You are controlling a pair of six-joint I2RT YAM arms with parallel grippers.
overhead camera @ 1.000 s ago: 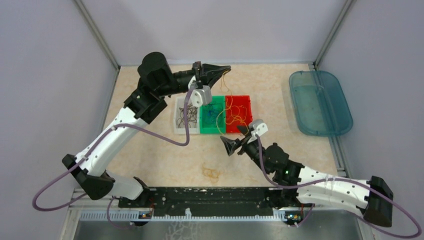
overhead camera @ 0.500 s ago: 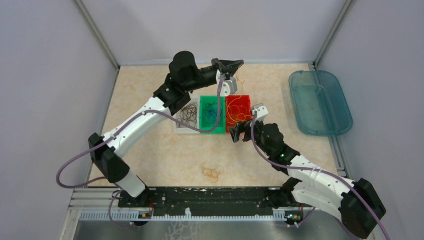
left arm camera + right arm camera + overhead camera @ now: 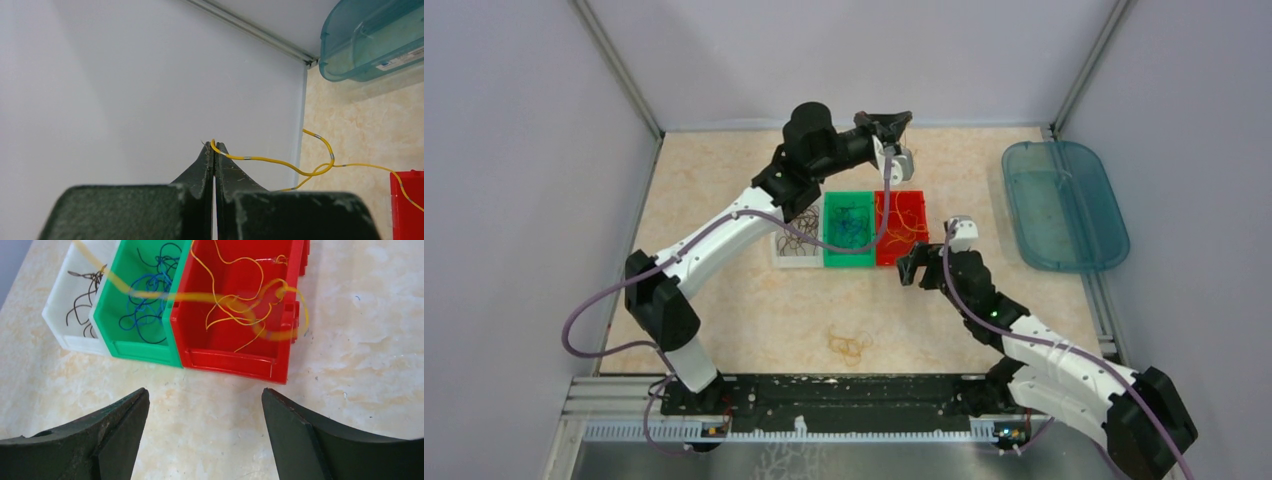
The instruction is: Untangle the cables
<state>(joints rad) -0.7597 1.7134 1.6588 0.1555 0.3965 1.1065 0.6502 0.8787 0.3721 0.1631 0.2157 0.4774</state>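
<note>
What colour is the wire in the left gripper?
Yellow wire with grey bands, clearest in the left wrist view.

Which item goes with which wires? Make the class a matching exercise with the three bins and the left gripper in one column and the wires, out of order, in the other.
Column one
1. white bin
2. green bin
3. red bin
4. left gripper

Column two
a. blue wires lying inside
b. one yellow wire pinched between shut fingers
c. dark brown wires lying inside
d. loose yellow wires lying inside

Pairs: 1-c, 2-a, 3-d, 4-b
</note>
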